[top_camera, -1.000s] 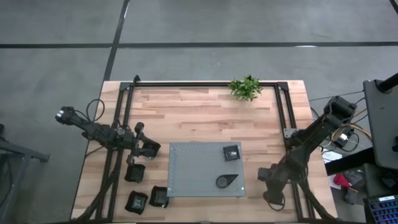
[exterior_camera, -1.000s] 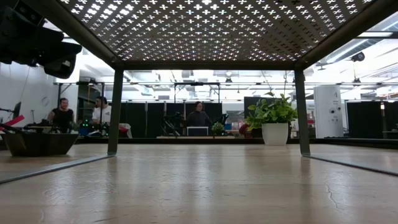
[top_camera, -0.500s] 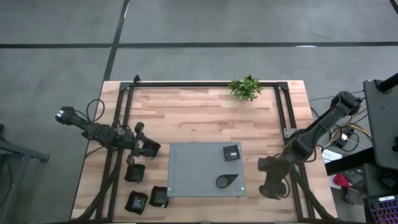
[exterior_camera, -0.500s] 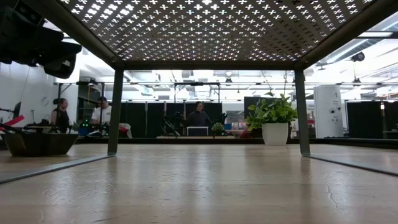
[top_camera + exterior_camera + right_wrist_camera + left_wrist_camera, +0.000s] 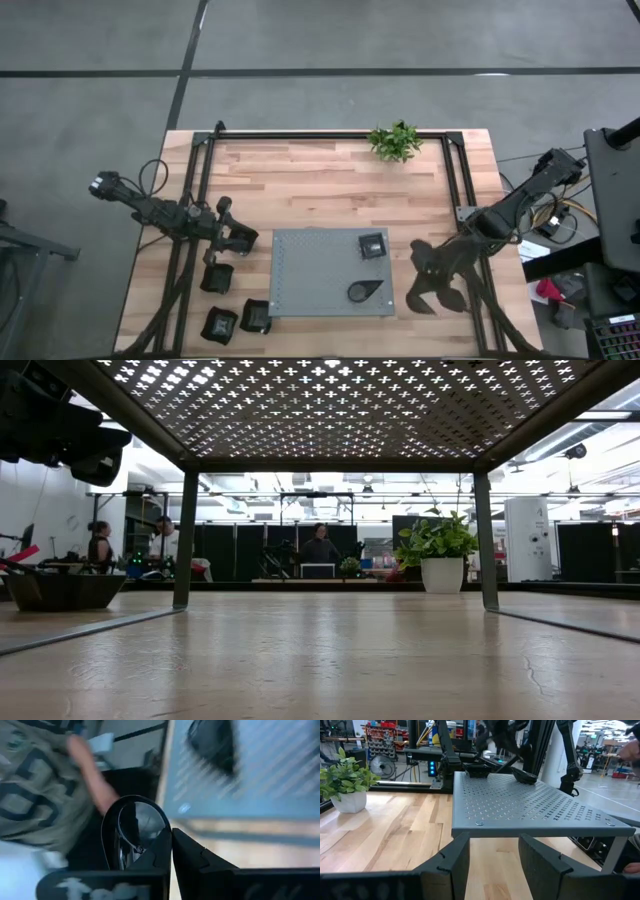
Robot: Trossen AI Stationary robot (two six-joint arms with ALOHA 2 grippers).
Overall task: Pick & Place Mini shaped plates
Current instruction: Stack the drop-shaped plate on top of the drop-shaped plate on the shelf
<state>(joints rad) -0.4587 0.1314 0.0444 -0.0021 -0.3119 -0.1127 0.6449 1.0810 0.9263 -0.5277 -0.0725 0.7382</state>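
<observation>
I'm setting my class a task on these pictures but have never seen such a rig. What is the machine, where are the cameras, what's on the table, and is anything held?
It is a robot: two arms at a wooden table, each ending in a two-finger gripper. One camera looks straight down, one sits at table height, one rides on each wrist. On the grey raised stand lie a square plate and a teardrop plate; four more plates sit left of it, a plant at the far edge. The left gripper waits open beside the stand; the right gripper pinches another glossy plate.
</observation>
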